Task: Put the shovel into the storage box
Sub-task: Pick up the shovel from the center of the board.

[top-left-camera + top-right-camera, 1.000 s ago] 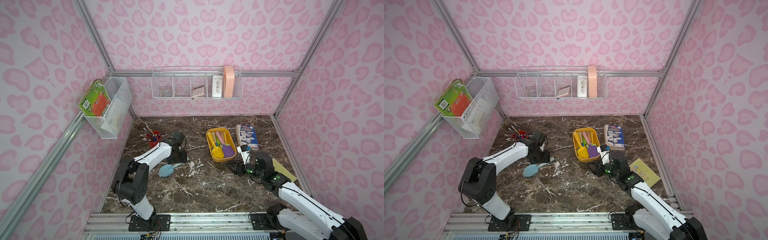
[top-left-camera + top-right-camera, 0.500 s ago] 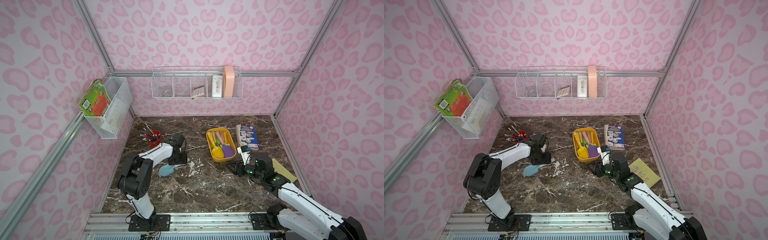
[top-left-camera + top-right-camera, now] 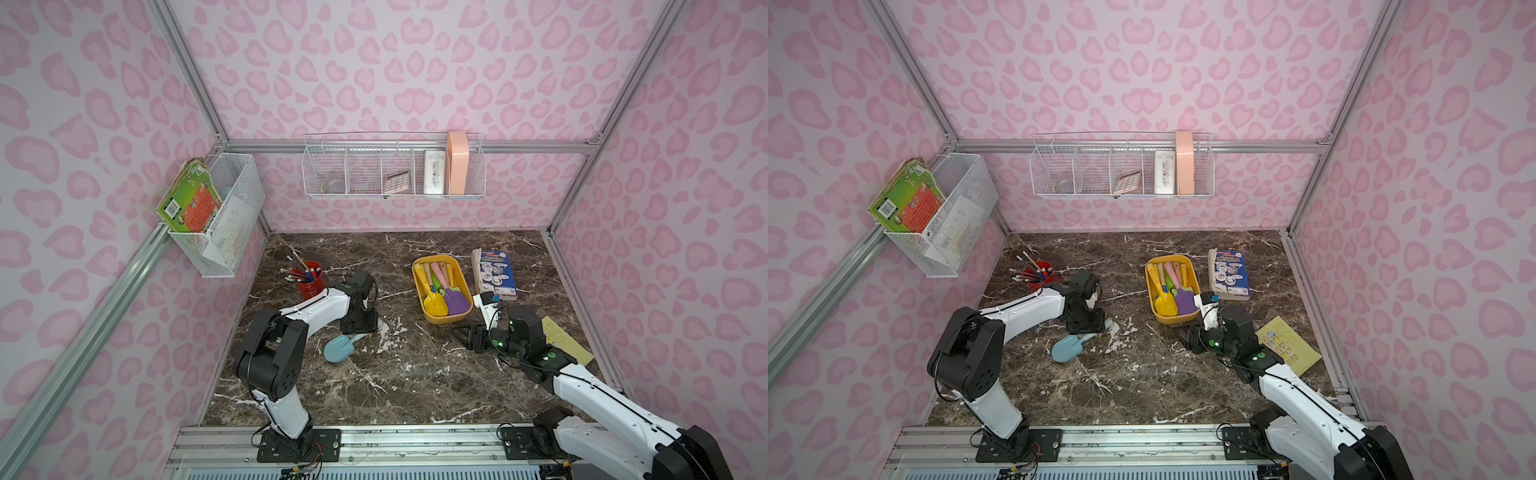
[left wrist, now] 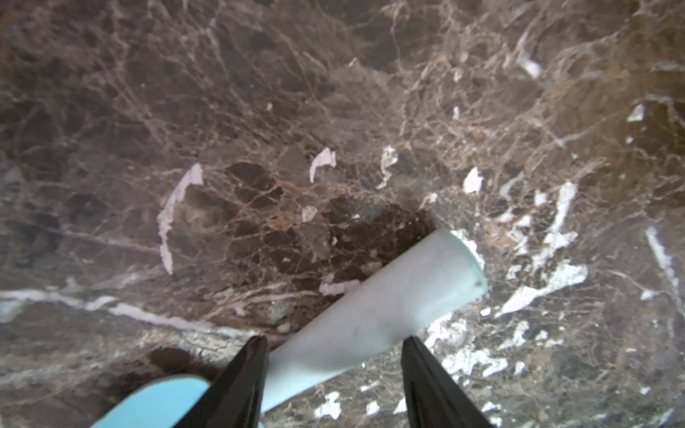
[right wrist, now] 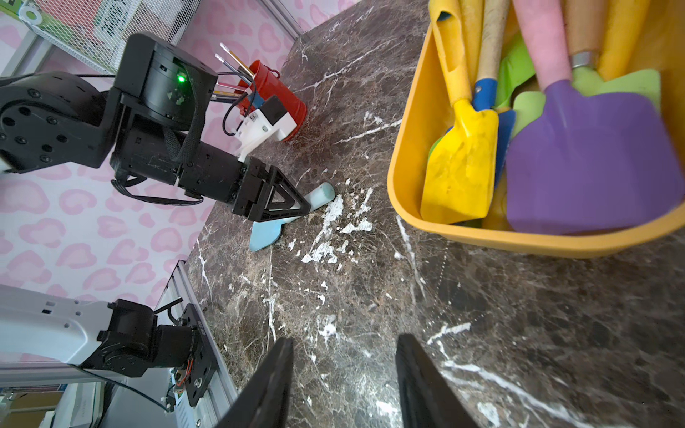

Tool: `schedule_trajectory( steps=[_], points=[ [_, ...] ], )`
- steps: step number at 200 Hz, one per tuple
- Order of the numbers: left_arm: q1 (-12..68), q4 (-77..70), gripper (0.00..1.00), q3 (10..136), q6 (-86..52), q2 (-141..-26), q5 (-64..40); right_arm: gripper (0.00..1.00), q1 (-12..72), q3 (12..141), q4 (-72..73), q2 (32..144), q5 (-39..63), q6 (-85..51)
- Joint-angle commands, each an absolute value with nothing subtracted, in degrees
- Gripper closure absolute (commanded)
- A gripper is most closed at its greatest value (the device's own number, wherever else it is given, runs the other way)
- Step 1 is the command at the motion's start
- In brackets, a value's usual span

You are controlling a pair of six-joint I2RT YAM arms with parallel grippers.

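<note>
The left gripper (image 3: 359, 329) hides most of the handle of the shovel (image 3: 337, 349) in both top views. The left wrist view blurs it and crops its blade.

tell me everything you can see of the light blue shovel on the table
The shovel is a small toy of smooth-looking plastic: light blue rounded blade, paler tapered handle with a flat end. It lies flat on the marble table, outside the storage box. The left gripper straddles its handle, jaws apart, not yet closed.
</note>
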State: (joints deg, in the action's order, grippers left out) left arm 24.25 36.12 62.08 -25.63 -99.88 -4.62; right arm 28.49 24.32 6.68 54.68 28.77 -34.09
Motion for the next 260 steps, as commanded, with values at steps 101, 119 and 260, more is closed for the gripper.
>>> schedule_trajectory(
  steps=[101,119,260],
  points=[
    [29.33,40.99,0.57,63.96,-27.94,-103.70,2.31,0.52,28.56,23.16,10.02,55.55,29.15,-35.48],
    [29.53,41.38,0.61,64.29,-28.21,-103.89,2.52,0.52,28.57,23.12,10.02,55.63,29.16,-35.46],
    [33.62,48.01,1.00,71.89,-39.05,-94.49,4.10,0.39,36.41,22.68,22.37,62.77,30.56,-39.99]
  ],
)
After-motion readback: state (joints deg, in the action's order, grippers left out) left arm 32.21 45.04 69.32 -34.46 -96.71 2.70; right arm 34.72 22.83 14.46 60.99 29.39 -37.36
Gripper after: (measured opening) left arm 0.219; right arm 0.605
